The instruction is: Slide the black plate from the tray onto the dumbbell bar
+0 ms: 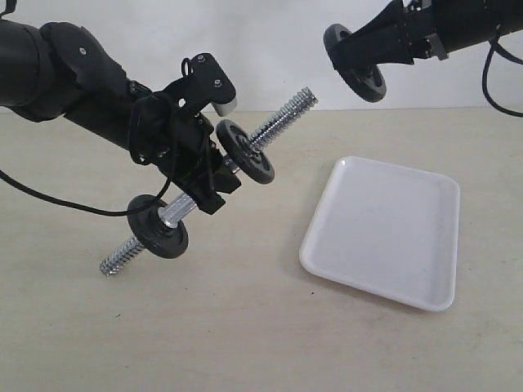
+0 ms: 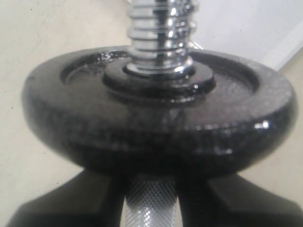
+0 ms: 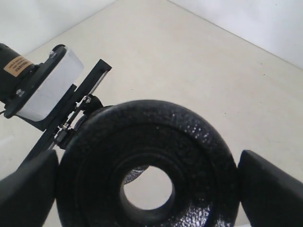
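On my exterior feed the left gripper (image 1: pixel 214 188) sits left of centre, clamped shut on the knurled middle of the dumbbell bar (image 1: pixel 286 114). The bar is off the table (image 1: pixel 245 343) and tilted. Its lower threaded end points to the lower left of the frame and its upper threaded end points toward the upper centre.

Two black discs are already on the bar. The upper disc (image 1: pixel 245 151) sits just above the gripper, and the lower disc (image 1: pixel 157 226) sits just below it. My left wrist feed fills with one of these discs. The threaded chrome rises out of its hub, and the knurled section runs between the two dark fingers (image 2: pixel 61 205) at the bottom of the frame.

The right gripper (image 1: pixel 357 59) hangs in the upper right of the exterior frame, pinching the black plate (image 1: pixel 369 84) by its rim. The plate is in the air, tilted, well above the tray (image 1: pixel 384 298), and apart from the bar's upper end. On the right wrist feed the plate fills the lower centre. A finger (image 3: pixel 28 189) presses at each side of it, and light shows through its centre hole.

The tray lies flat on the table at the lower right of the exterior frame. A white camera housing (image 3: pixel 47 87) on the left arm shows at the upper left of the right wrist feed.
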You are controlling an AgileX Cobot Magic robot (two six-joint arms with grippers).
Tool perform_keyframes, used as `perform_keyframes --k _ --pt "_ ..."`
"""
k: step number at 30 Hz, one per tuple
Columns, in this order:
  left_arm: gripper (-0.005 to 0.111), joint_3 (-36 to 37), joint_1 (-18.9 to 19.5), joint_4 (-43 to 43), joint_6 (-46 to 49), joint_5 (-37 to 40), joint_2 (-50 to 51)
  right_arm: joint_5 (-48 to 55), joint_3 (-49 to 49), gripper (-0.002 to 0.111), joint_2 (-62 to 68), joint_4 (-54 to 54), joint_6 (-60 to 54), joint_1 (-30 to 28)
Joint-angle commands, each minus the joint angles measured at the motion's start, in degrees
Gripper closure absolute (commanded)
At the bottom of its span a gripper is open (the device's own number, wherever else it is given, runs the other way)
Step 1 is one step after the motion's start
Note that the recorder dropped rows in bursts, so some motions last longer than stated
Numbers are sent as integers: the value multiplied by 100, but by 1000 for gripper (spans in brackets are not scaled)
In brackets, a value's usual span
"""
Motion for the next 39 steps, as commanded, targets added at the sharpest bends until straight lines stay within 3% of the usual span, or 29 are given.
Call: perform_keyframes --k 1,11,16,39 --pt "103 -196 -14 -483 -7 -505 -250 121 -84 108 -22 423 -91 -15" --pt "103 -196 -14 -605 181 -533 -307 121 -84 108 69 543 -38 99" --pt "103 -196 -14 -796 299 -623 -382 121 -84 108 69 543 -102 434" --pt "103 -196 -14 -925 344 -343 -512 121 -84 108 69 675 -74 439"
